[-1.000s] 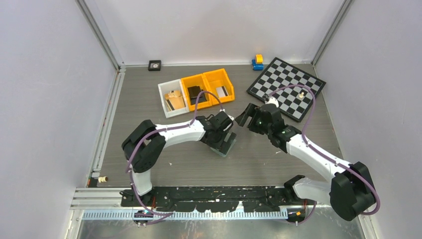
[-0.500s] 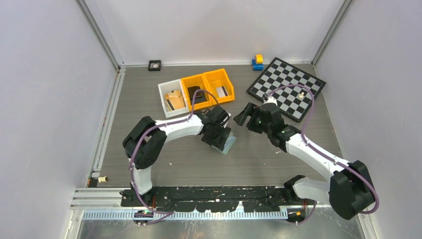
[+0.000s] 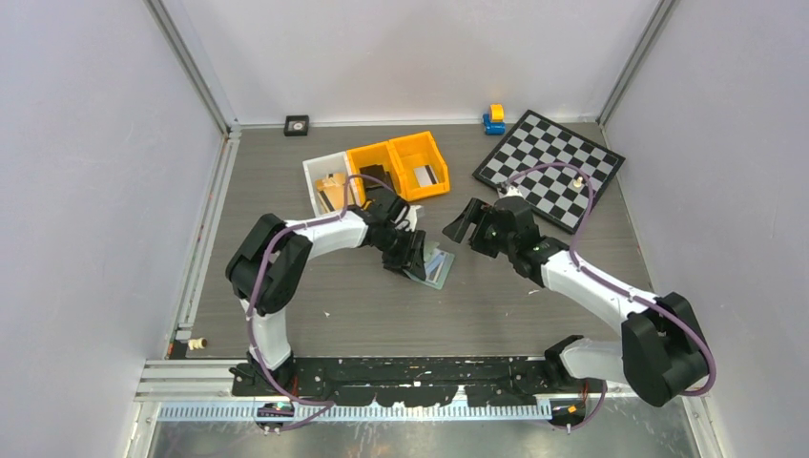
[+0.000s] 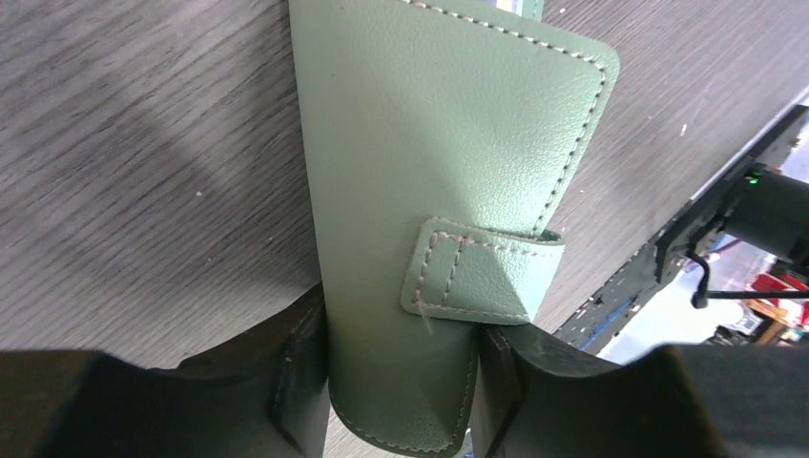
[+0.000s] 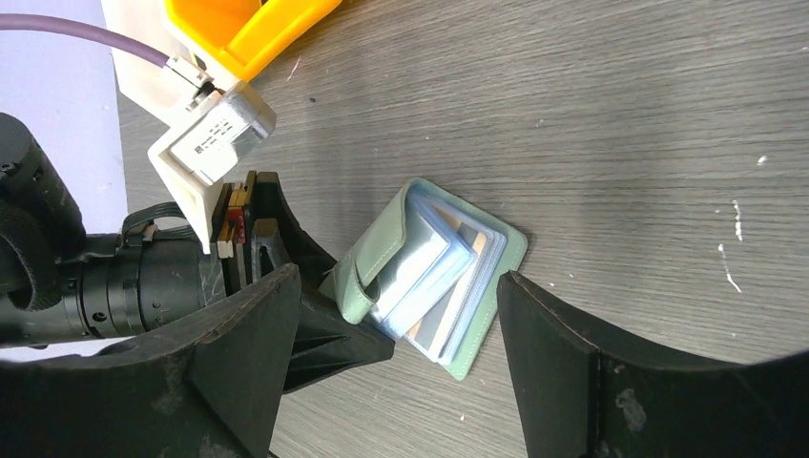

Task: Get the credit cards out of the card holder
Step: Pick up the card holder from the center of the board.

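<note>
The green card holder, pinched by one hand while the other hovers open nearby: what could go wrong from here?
1. The left hand pinches only one cover of the card holder, so it may slip or twist free when a card is pulled.
2. The clear sleeves lie fanned and closely stacked; the open right hand might catch a sleeve instead of a card and drag the whole holder.

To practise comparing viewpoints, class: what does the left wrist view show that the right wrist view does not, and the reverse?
Left wrist only: the stitched outer face of the holder. Right wrist only: blue sleeves fanned open, an orange bin, the open right gripper. Both: the holder, clamped by the left gripper, and the grey table.
</note>
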